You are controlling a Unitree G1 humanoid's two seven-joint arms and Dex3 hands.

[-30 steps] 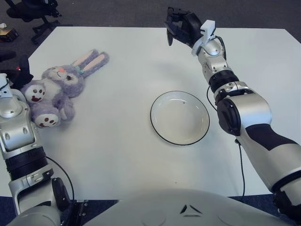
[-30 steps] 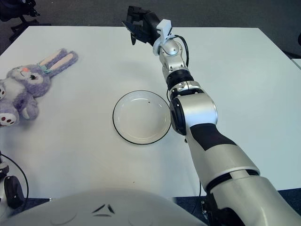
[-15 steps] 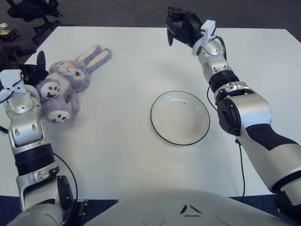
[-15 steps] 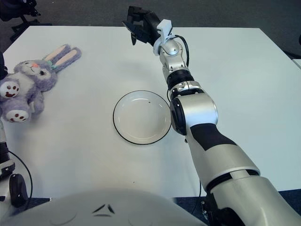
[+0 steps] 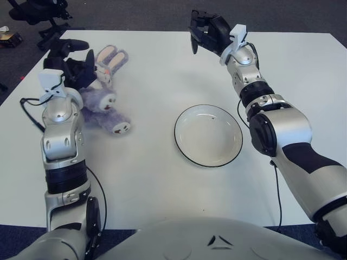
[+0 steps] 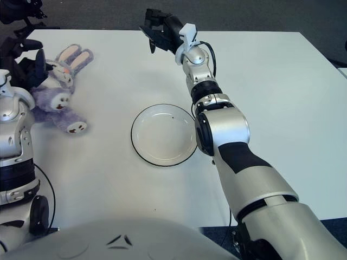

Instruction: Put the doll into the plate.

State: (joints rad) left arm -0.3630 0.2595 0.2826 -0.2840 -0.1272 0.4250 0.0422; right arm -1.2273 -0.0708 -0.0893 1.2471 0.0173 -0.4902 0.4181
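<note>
- Left hand (image 5: pixel 73 67) at the counter's (image 5: pixel 135 179) far-left, fingers clamped on the doll's (image 5: pixel 103 103) head; body lies on the counter.
- Plate (image 5: pixel 208 135) mid-counter, well apart; a dragged doll could nudge it.
- Right hand (image 5: pixel 209 32) beyond the plate, fingers curled, empty.

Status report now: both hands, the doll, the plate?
Left hand on doll, far left of table. Right hand idle beyond plate. Plate empty, path clear.
</note>
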